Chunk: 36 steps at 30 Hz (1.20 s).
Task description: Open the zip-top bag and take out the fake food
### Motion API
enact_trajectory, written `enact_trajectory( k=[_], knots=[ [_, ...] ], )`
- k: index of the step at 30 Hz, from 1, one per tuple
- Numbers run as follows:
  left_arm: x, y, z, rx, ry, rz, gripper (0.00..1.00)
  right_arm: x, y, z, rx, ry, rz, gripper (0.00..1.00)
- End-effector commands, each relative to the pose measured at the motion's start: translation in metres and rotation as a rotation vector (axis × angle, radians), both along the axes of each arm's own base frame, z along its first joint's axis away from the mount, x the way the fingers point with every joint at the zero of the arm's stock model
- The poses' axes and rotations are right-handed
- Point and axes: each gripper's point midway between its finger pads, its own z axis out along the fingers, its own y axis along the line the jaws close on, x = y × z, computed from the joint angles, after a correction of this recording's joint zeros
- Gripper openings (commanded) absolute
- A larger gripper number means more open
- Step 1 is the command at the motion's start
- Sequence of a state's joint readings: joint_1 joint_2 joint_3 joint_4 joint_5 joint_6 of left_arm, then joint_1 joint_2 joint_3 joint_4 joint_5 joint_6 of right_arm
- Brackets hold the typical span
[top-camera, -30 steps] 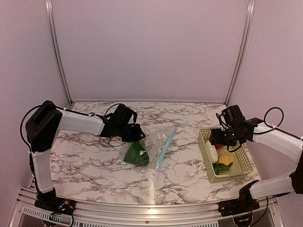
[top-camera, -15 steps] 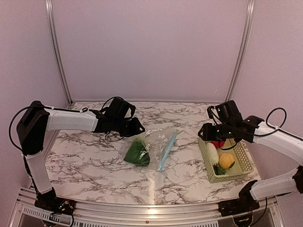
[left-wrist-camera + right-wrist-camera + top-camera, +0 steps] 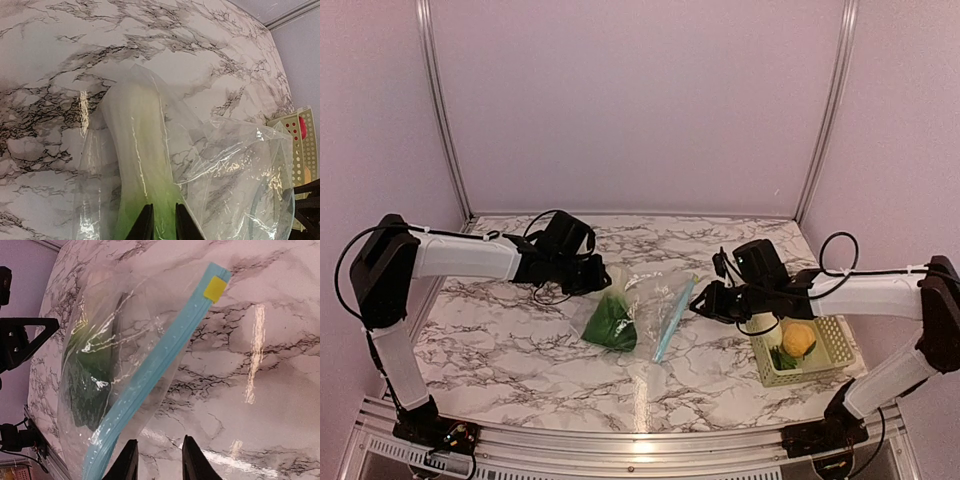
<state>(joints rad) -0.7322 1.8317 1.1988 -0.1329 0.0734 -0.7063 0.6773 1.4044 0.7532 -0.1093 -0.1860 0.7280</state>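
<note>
Noting my left hand (image 3: 162, 216) poised by the zip-top bag (image 3: 645, 300) at mid-bench (image 3: 500, 335), green vegetable (image 3: 609, 324) inside, while my right hand (image 3: 159, 446) hovers spread just beside the blue zipper strip (image 3: 150, 380); a yellow fruit (image 3: 798, 338) lies in the basket (image 3: 840, 347).

The left arm rises from its base and bends at the elbow, its forearm running level toward the zip-top bag (image 3: 645, 300). The left gripper (image 3: 603, 278) sits at the bag's far left corner. In the wrist view its fingers (image 3: 146, 225) stand almost together, but not nipping the bag's film. The right arm stretches low toward the bag's right edge. The right gripper (image 3: 696, 303) nears that edge, with its fingers (image 3: 127, 460) parted and holding nothing.
</note>
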Motion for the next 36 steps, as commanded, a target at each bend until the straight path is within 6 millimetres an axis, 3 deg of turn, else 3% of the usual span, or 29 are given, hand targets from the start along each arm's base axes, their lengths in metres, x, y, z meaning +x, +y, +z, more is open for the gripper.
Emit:
enact_trajectory(
  k=[1,13,28,36],
  knots=[
    [0.003,0.014,-0.021,0.066,0.022,0.033,0.15,0.007,0.036,0.016,0.160,-0.024,0.055,0.28],
    [0.001,0.021,-0.053,0.108,0.061,0.043,0.09,0.020,0.073,0.002,0.244,-0.023,0.109,0.28],
    [-0.006,0.020,-0.069,0.104,0.094,0.034,0.07,0.033,0.076,0.003,0.241,-0.077,0.072,0.27],
    [-0.011,0.014,-0.076,0.095,0.111,0.018,0.07,0.035,0.091,0.002,0.197,-0.118,0.088,0.28]
  ],
)
